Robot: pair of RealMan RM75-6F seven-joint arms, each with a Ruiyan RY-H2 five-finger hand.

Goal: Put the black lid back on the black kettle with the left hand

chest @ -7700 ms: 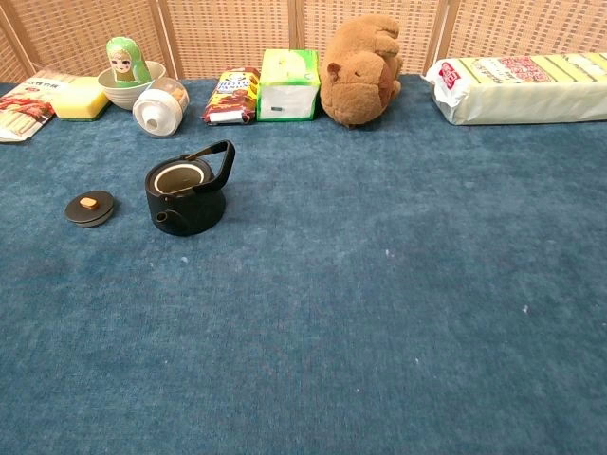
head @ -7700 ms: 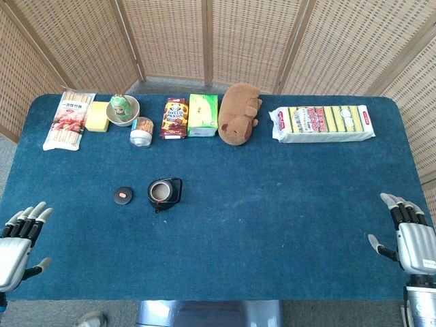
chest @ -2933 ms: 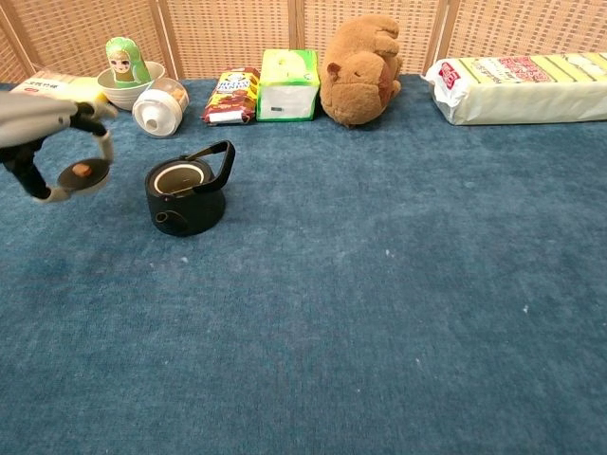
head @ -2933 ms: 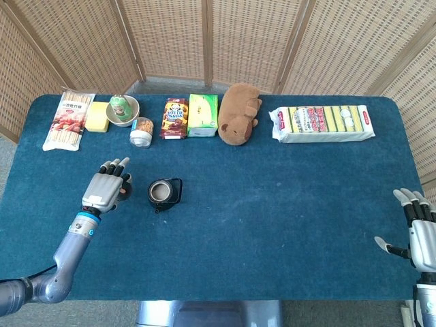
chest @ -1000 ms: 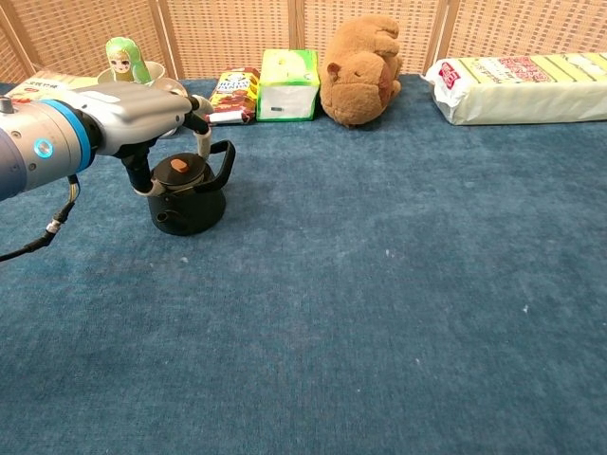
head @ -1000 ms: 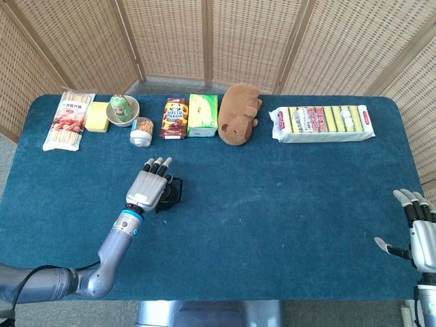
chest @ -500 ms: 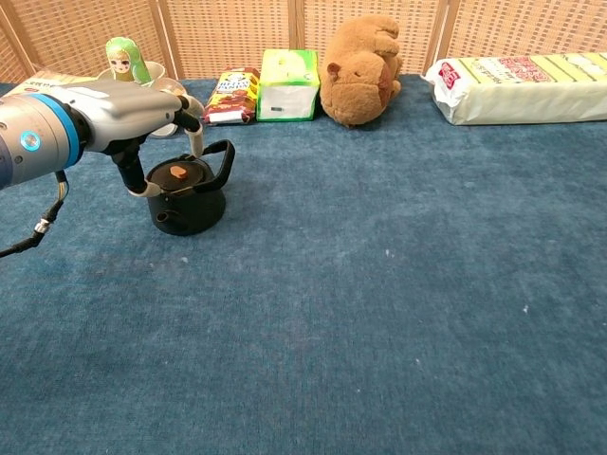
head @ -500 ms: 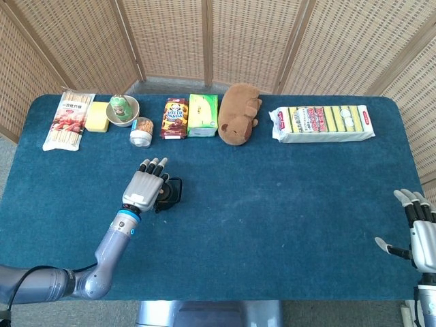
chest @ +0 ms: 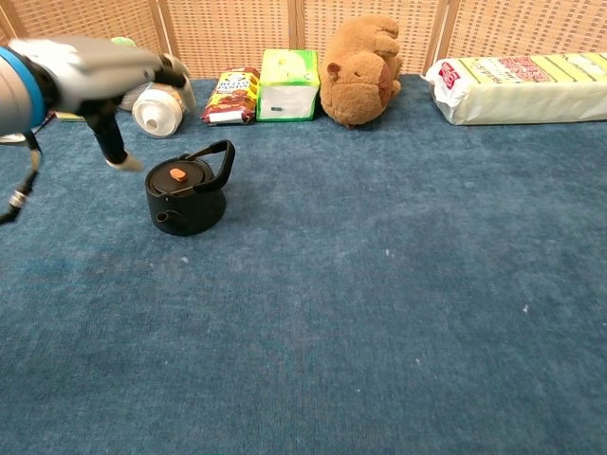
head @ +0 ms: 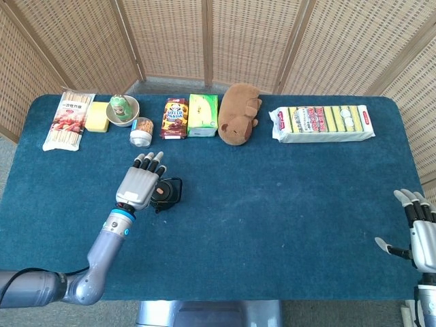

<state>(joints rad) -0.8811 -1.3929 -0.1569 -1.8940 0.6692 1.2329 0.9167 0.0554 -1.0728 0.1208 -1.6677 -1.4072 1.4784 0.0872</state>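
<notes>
We record a round black lid with an orange knob [chest: 177, 174] seated on the mouth of the squat black cast-iron kettle [chest: 186, 198], whose arched handle tilts toward 2 o'clock and whose short spout points to 7 o'clock in the chest view. The kettle stands on the blue carpeted tabletop [chest: 379, 284], left of centre.

Left hand [head: 138, 182]: we see it hovering just beside the kettle at its 9 o'clock, raised clear of the lid, fingers apart and extended toward 12 o'clock, holding nothing. In the chest view it appears blurred at the upper left.

Right hand [head: 419, 235]: we note it at the tabletop's 4 o'clock edge, well apart from the kettle, fingers spread, empty.

Along the 12 o'clock edge we list, left to right:
- a flat packet of bamboo skewers with a red label [head: 69, 119]
- a yellow sponge block [head: 99, 116]
- a pale bowl holding a green doll figure [head: 122, 109]
- a clear jar lying on its side [head: 142, 131]
- a dark chocolate snack box [head: 175, 118]
- a green tissue box [head: 203, 114]
- a brown plush capybara [head: 239, 113]
- a long white and yellow wrapped pack [head: 321, 123]
</notes>
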